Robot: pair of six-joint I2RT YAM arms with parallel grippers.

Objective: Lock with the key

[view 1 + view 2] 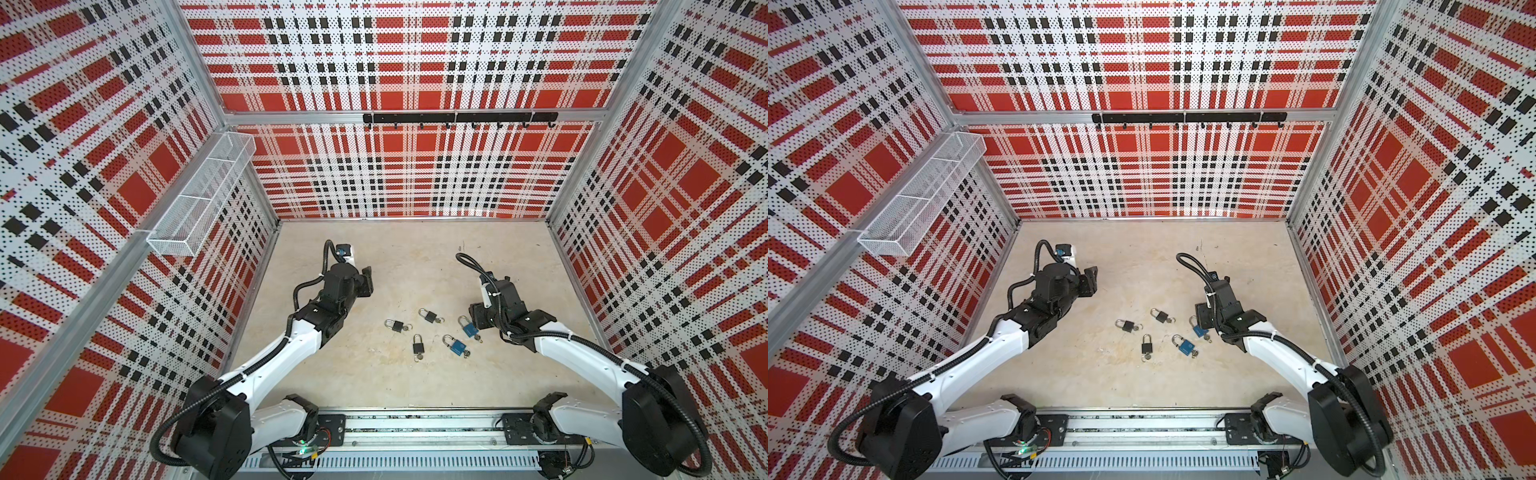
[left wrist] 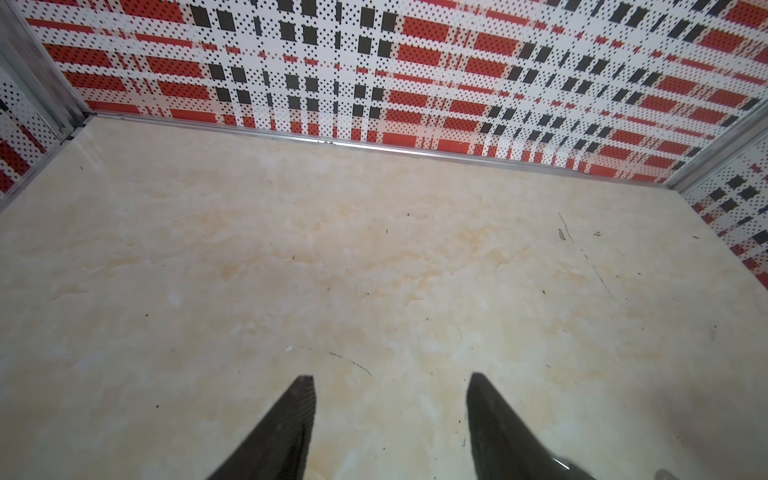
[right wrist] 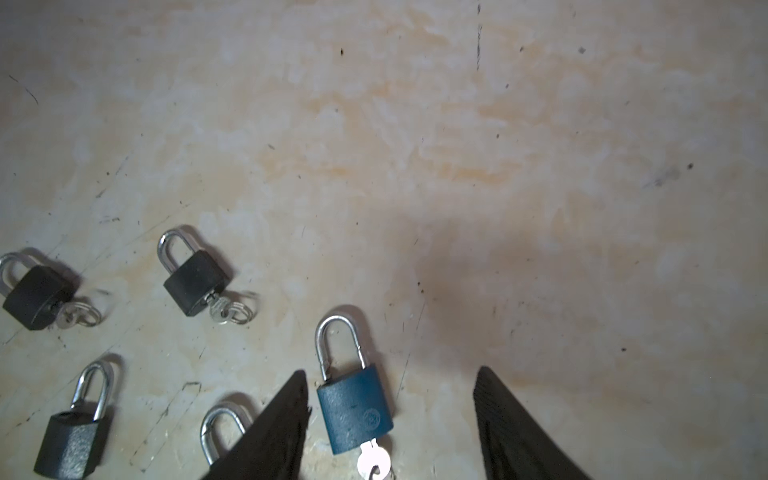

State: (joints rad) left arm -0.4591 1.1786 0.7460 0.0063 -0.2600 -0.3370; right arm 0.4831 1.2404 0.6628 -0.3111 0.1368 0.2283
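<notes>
Two white-and-black robot arms reach over the beige marbled table (image 1: 374,382). The left arm (image 1: 270,357) stretches forward with its wrist bent inward. That puts the left gripper (image 1: 365,282) well to the left of, and beyond, the blue metal padlock (image 1: 469,329) that has a silver key (image 3: 373,461) in its base. In the left wrist view this gripper's jaws stand apart over bare table, holding nothing.

Three more locks lie flat to the left of the blue metal padlock, each with a silver shackle and a key in its base: the leftmost black padlock (image 1: 395,326), the nearer black padlock (image 1: 417,345) and the farther black padlock (image 1: 431,317). A second blue padlock (image 1: 456,347) lies just beside it.

The right arm (image 1: 577,349) angles in with its wrist tipped down, and the right gripper (image 3: 390,372) hangs over the blue metal padlock. Its jaws are spread, and the lock lies on the table between them, close to one fingertip (image 3: 297,399) and ungripped.
</notes>
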